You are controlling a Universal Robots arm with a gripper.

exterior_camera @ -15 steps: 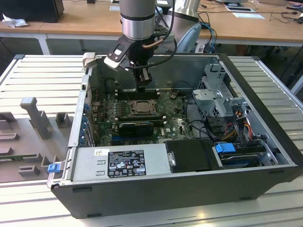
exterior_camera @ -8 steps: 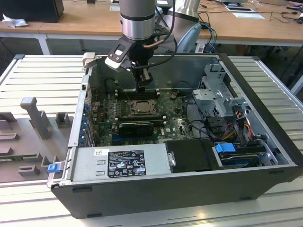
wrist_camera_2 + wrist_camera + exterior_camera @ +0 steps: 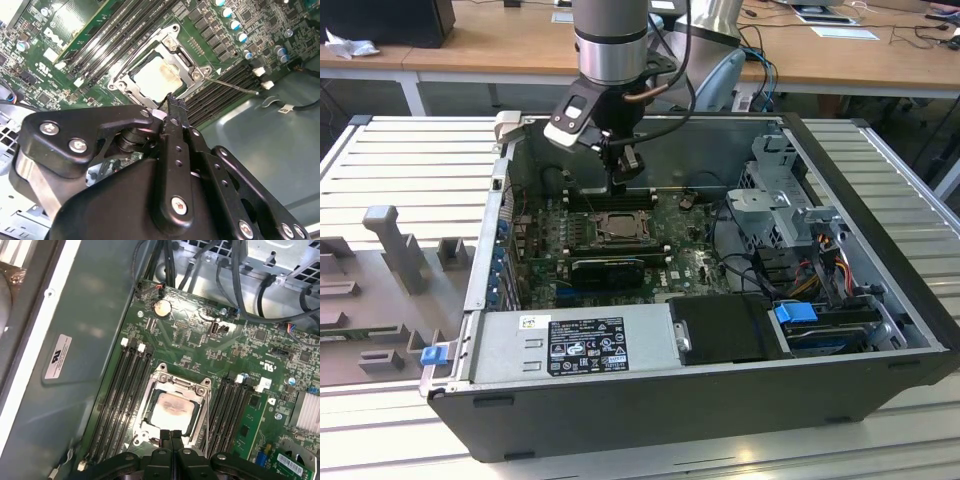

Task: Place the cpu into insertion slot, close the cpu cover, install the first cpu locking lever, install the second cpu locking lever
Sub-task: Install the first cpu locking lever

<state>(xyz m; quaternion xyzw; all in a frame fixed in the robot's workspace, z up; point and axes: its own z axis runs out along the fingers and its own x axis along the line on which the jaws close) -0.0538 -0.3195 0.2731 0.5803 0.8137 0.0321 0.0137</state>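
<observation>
The cpu lies flat in the slot, mid-motherboard between the memory slots, with the cover down around it. The gripper hangs just over one cover edge, fingers pinched together on nothing. A lever juts from the nearest cover corner, angling away across the memory slots.

I see the pale cpu seated flat in the insertion slot, with the silver cpu cover lying closed around it.
</observation>
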